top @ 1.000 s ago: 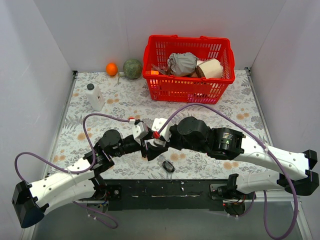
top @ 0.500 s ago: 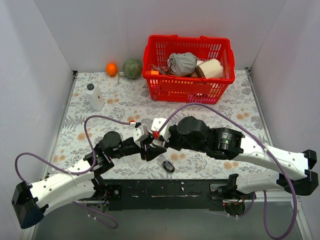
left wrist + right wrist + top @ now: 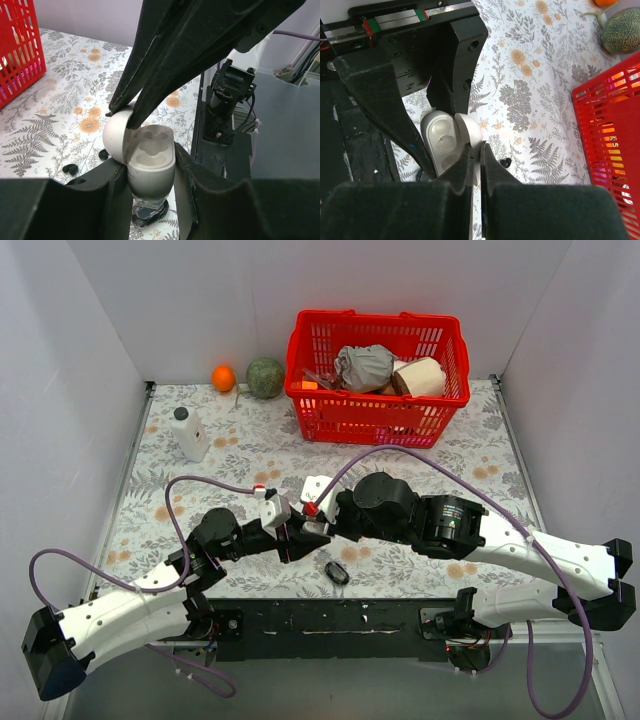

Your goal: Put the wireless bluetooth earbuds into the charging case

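Two grippers are meeting well above the near middle of the flowered tablecloth (image 3: 240,445), just beyond a black oval object (image 3: 336,572) that is lying close to the front edge. The left gripper (image 3: 150,172) is clamping the white charging case (image 3: 150,150) by its body, one finger pressing on each side, and the case's two empty wells are facing up. The right gripper (image 3: 476,150) is reaching in from the opposite side, its fingers pinching together on the rim of the lid (image 3: 114,137), which is standing swung open. The wireless bluetooth earbuds (image 3: 70,169) are lying on the cloth below the case, outside both grips; in the left wrist view one is sitting near the lid (image 3: 103,154) and the other a little further off. Farther back on the left, a white bottle with a black cap (image 3: 189,434) is standing upright. At the far side a red basket (image 3: 370,415) is holding a crumpled grey item (image 3: 363,367), and an orange (image 3: 223,378) and a green melon (image 3: 265,377) are resting by the back wall.
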### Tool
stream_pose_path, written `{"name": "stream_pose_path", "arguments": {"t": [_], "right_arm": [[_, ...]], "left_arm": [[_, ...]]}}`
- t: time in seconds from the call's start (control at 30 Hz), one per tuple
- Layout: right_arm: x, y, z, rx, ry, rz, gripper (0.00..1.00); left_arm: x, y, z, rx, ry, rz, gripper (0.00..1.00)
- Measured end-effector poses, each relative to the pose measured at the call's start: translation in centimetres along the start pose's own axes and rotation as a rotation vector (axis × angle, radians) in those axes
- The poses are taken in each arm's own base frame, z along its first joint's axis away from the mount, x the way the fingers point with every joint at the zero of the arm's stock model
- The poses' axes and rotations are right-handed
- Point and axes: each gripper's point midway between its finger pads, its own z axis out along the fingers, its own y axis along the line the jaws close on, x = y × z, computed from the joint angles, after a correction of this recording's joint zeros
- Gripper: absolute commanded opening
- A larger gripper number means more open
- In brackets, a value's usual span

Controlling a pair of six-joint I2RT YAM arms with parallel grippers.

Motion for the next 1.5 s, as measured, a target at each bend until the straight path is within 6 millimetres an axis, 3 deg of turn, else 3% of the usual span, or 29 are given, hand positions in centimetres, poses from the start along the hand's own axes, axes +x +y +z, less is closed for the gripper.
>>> {"name": "stream_pose_path", "arguments": {"t": [0.13, 0.23, 0.33, 0.77, 0.93, 1.07, 1.17, 1.3, 1.4, 1.5], "right_arm": [[-0.1, 0.1, 0.1, -0.005, -0.008, 0.005, 0.03], [0.0, 0.2, 0.2, -0.002, -0.005, 0.023, 0.28], [0.1, 0.1, 0.3, 0.011, -0.003, 0.054, 0.38], [-0.5, -1.0, 0.6, 0.064, -0.031, 0.154, 0.46], [-0.7, -1.2, 0.7, 0.066, -0.041, 0.176, 0.59], [-0.3, -1.6, -0.2, 0.086, -0.068, 0.197, 0.63], [0.5, -2.1, -2.1, 0.121, -0.1, 0.23, 0.63], [1.8, -3.4, -3.9, 0.206, -0.135, 0.304, 0.55], [4.9, -4.6, -3.2, 0.28, -0.074, 0.392, 0.47], [9.4, -5.1, -1.2, 0.33, 0.043, 0.498, 0.43]], "left_arm": [[0.0, -0.1, -0.2, 0.003, -0.018, 0.004, 0.0], [0.2, -0.2, -0.3, 0.004, -0.026, 0.002, 0.0], [0.2, -0.1, -0.4, 0.0, -0.039, 0.004, 0.0], [-0.4, -0.2, -1.2, -0.014, -0.089, 0.019, 0.0], [-0.6, 0.0, -1.5, -0.031, -0.099, 0.017, 0.0], [-0.6, 0.3, -2.0, -0.062, -0.114, 0.011, 0.0], [-0.7, 0.7, -2.4, -0.091, -0.131, 0.005, 0.0], [-1.0, 1.0, -2.8, -0.121, -0.151, -0.009, 0.0], [-1.1, 1.0, -3.0, -0.129, -0.159, -0.025, 0.0], [-0.8, 0.8, -3.3, -0.128, -0.167, -0.048, 0.0]]}}
